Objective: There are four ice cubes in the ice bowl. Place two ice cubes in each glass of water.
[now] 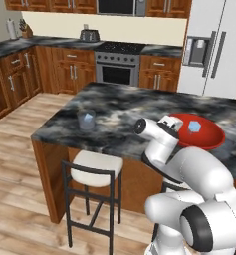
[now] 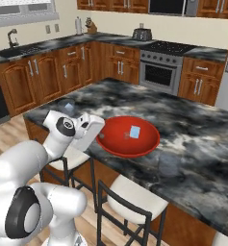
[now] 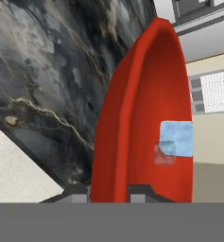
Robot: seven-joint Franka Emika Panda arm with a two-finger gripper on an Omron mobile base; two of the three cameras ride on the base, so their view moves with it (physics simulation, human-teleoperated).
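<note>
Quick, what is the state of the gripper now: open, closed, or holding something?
Gripper: jaws open, low at the near rim of the red ice bowl; no ice cube is pinched between them.

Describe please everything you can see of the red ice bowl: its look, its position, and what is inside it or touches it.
The ice bowl is wide, shallow, round and bright red, with a smooth, plastic-looking surface and a thin rim. It sits upright on the dark marbled island counter, near the edge above the stools. One pale blue ice cube lies inside, on the inner slope. In the hand view the gripper is right at the rim; whether it touches it cannot be told.
</note>
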